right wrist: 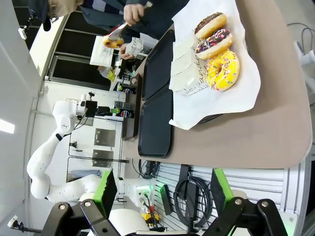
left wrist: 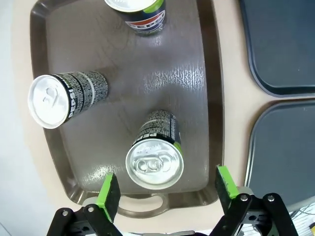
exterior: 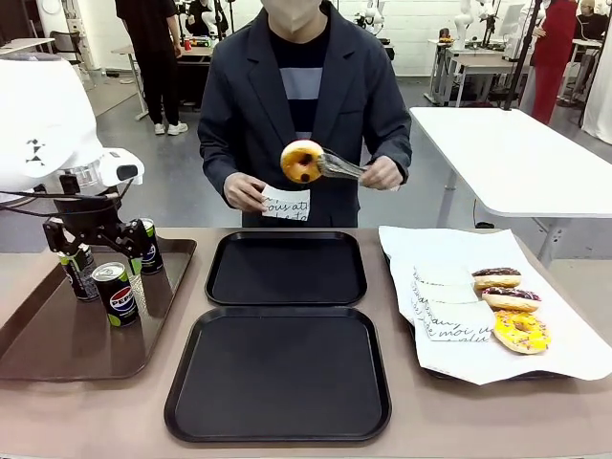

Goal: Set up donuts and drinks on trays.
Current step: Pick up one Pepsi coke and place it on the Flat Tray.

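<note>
Nearest lies one black tray (exterior: 277, 373), with a second black tray (exterior: 286, 268) just behind it. At the left, three cans (exterior: 117, 292) stand upright on a brown tray (exterior: 38, 335). Over it hangs the left gripper (left wrist: 166, 186), jaws wide, with one can (left wrist: 155, 162) between the pads and clear of both. Across the table a person's hand (exterior: 246, 191) holds a paper sleeve (exterior: 287, 204). The other hand (exterior: 381, 174) holds tongs (exterior: 339, 167) that grip a donut (exterior: 302, 161) above the far tray. At the right, three donuts (exterior: 512, 298) lie on white paper (exterior: 574, 354). The right gripper (right wrist: 162, 189) is spread wide, holding nothing.
</note>
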Action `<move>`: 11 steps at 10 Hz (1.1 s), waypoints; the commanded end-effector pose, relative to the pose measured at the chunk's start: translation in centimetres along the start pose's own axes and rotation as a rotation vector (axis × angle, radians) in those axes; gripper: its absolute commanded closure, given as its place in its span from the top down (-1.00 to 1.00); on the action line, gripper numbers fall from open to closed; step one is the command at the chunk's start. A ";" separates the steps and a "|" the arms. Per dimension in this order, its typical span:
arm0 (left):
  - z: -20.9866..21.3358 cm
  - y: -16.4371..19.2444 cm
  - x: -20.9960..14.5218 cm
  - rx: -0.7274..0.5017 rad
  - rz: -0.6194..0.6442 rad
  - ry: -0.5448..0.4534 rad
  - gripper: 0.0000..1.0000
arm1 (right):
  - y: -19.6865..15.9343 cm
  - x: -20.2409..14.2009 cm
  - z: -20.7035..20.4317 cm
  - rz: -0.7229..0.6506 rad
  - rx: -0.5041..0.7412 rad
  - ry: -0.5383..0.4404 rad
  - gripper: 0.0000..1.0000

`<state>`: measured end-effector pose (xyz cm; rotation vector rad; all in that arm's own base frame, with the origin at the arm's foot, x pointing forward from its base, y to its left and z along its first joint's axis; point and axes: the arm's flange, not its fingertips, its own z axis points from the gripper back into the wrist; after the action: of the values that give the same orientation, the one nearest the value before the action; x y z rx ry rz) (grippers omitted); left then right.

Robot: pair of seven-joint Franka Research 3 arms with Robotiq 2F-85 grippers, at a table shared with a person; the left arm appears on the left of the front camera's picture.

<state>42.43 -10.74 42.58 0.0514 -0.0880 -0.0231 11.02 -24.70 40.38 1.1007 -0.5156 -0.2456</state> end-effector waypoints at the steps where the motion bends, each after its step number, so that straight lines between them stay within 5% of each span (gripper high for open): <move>1: -0.7 0.2 1.2 -0.005 0.061 0.011 1.00 | -0.1 -0.8 0.7 0.015 0.015 -0.013 1.00; 11: -4.2 1.3 1.7 -0.066 0.111 0.071 1.00 | -0.1 -0.8 0.7 0.015 0.015 -0.013 1.00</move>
<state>44.19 -9.34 38.85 0.0166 -0.0082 0.0500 11.02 -24.70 40.38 1.1004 -0.5156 -0.2455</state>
